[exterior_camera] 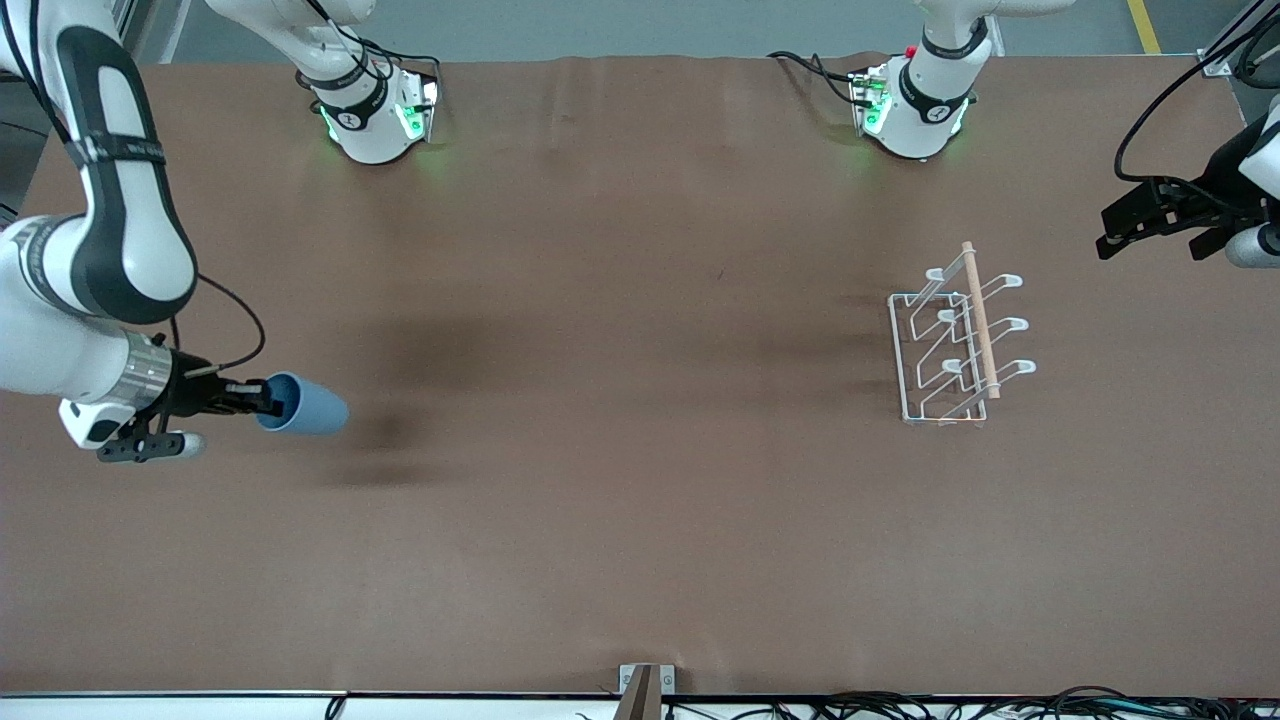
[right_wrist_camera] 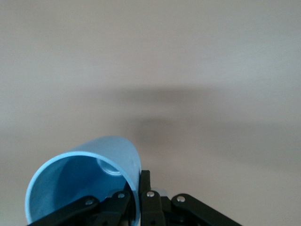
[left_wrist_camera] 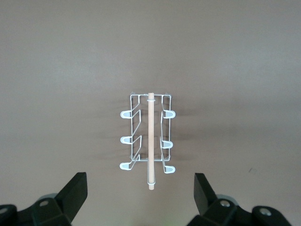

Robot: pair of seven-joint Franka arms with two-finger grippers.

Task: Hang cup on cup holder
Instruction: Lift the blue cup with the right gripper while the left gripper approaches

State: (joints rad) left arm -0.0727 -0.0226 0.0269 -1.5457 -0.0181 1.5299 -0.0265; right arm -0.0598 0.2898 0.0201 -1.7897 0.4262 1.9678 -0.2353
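Note:
My right gripper (exterior_camera: 262, 400) is shut on the rim of the blue cup (exterior_camera: 302, 404), one finger inside and one outside. It holds the cup roughly upright above the table at the right arm's end, mouth toward the gripper. In the right wrist view the cup (right_wrist_camera: 89, 181) shows its open inside. The white wire cup holder (exterior_camera: 955, 340) with its wooden rod stands on the table toward the left arm's end; it also shows in the left wrist view (left_wrist_camera: 148, 136). My left gripper (exterior_camera: 1150, 225) is open and empty, up in the air at the table's edge, apart from the rack.
The brown table (exterior_camera: 620, 480) carries only the rack. The two arm bases (exterior_camera: 375, 115) stand along the table's edge farthest from the front camera. Cables lie along the edge nearest the front camera.

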